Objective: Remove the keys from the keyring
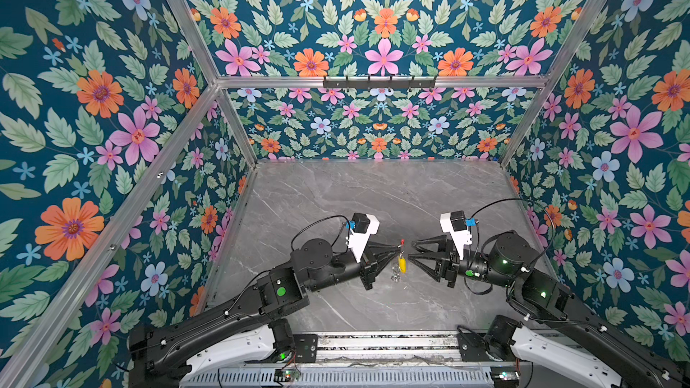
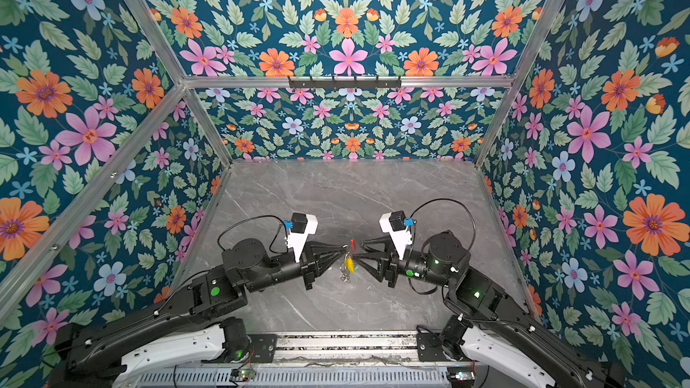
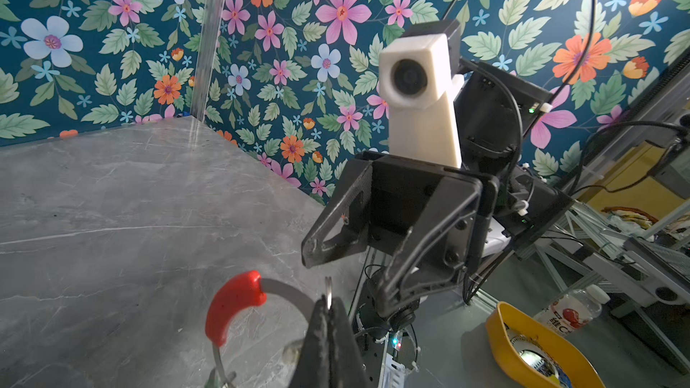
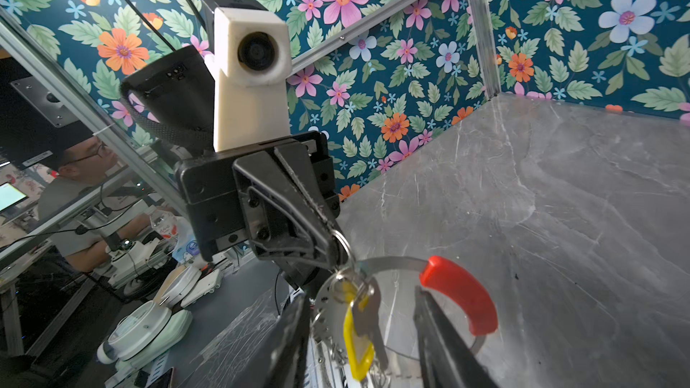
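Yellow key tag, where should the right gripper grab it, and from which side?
Probably low on the yellow key tag, across its flat faces, from the side facing the right gripper: it hangs free below the keyring, and the left gripper blocks the other side.

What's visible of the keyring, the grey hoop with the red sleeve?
The keyring is a thin grey metal hoop with a glossy red sleeve over part of its arc. It hangs roughly upright above the marble table, pinched in the shut left gripper. A yellow key tag dangles from it on small silver rings. The open right gripper flanks it; contact unclear.
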Robot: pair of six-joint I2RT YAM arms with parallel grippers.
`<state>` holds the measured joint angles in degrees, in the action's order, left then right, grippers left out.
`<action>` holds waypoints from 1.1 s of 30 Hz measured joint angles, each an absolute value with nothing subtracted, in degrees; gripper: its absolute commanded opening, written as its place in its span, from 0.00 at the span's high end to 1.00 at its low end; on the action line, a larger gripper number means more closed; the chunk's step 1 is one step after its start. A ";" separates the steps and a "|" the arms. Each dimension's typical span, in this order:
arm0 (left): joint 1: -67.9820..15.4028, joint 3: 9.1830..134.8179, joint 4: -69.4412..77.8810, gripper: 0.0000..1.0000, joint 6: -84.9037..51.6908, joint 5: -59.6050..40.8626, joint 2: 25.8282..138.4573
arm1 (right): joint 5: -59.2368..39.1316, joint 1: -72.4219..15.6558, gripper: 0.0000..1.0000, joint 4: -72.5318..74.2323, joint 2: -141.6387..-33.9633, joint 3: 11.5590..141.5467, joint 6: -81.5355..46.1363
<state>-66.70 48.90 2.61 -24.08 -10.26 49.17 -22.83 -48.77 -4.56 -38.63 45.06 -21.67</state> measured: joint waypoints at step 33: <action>-66.74 53.39 -4.49 1.00 -28.05 -10.17 52.56 | -26.79 -48.80 0.53 -5.93 -42.59 41.21 -18.11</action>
